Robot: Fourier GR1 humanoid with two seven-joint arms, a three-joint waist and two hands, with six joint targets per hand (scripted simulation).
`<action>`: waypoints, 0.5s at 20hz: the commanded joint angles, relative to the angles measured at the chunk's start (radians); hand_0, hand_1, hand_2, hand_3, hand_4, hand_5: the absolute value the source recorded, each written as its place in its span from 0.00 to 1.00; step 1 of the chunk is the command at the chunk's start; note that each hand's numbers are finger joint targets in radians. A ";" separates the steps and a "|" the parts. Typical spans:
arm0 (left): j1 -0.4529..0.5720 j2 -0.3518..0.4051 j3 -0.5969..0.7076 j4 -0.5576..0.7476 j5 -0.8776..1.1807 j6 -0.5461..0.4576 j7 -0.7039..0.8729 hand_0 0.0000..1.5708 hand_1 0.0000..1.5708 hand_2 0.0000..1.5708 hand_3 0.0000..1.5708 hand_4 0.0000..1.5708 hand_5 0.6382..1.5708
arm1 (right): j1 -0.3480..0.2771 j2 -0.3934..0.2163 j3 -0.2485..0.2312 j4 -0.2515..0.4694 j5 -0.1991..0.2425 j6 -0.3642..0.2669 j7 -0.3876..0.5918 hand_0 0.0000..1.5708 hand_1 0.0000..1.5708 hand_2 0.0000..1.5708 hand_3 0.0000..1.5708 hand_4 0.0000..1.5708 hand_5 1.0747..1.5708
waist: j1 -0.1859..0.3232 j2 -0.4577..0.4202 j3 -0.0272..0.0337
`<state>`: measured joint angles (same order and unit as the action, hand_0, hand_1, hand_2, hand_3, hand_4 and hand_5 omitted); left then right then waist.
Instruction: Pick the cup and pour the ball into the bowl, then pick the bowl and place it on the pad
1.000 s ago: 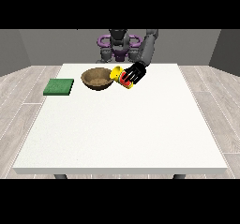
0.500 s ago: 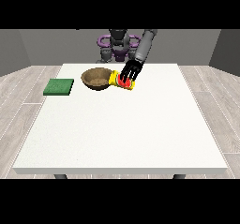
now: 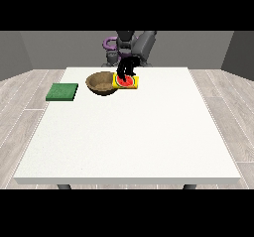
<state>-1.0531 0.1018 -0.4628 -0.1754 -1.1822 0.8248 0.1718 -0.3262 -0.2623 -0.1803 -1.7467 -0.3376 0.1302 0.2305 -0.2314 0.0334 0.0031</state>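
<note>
- A large white table (image 3: 129,132) is seen from across its near edge; the robot (image 3: 130,45) is placed behind the far edge, small at the top of the view.
- A brown wooden bowl (image 3: 102,83) is set on the table in the far part, left of centre; it stands upright with its opening upward; its inside is seen as plain brown, and whether a ball lies in it cannot be told.
- A yellow cup (image 3: 127,82) is found just right of the bowl, touching or nearly touching the bowl's right rim; it is tipped on its side with its mouth toward the bowl, and the red picture on its outside is turned toward the camera.
- The one visible black hand (image 3: 127,69), reached down from the grey arm near the middle of the view, is laid over the far side of the cup; its fingers are curled down onto the cup, so the cup is taken as held; finer detail of the fingers cannot be told.
- The other hand is not made out in the view.
- A flat green pad (image 3: 62,92) is laid on the table's left side, well apart from the bowl, to the bowl's left and slightly nearer.
</note>
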 commanded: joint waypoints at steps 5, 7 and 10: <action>-0.089 -0.094 -0.255 0.097 -0.294 -0.198 0.188 0.96 0.96 1.00 1.00 0.68 0.93 | 0.042 0.008 -0.009 0.105 0.027 -0.012 -0.001 0.00 0.00 0.00 0.00 0.24 0.99 | 0.066 -0.133 -0.0011; -0.054 -0.099 -0.295 0.024 -0.328 -0.276 0.256 0.96 0.96 1.00 1.00 0.67 0.93 | 0.004 0.005 0.004 0.129 0.018 0.010 0.001 0.00 0.00 0.00 0.00 0.24 0.99 | 0.027 -0.131 -0.0019; -0.051 -0.101 -0.300 -0.070 -0.333 -0.369 0.233 0.95 0.95 1.00 1.00 0.67 0.94 | 0.011 -0.026 -0.051 0.198 0.010 0.038 -0.059 0.00 0.00 0.00 0.00 0.25 0.99 | 0.071 -0.120 -0.0023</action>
<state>-1.1075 0.0183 -0.7221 -0.1788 -1.4714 0.5598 0.3904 -0.3150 -0.2541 -0.1832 -1.6185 -0.3133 0.1384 0.2040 -0.1960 -0.0729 0.0014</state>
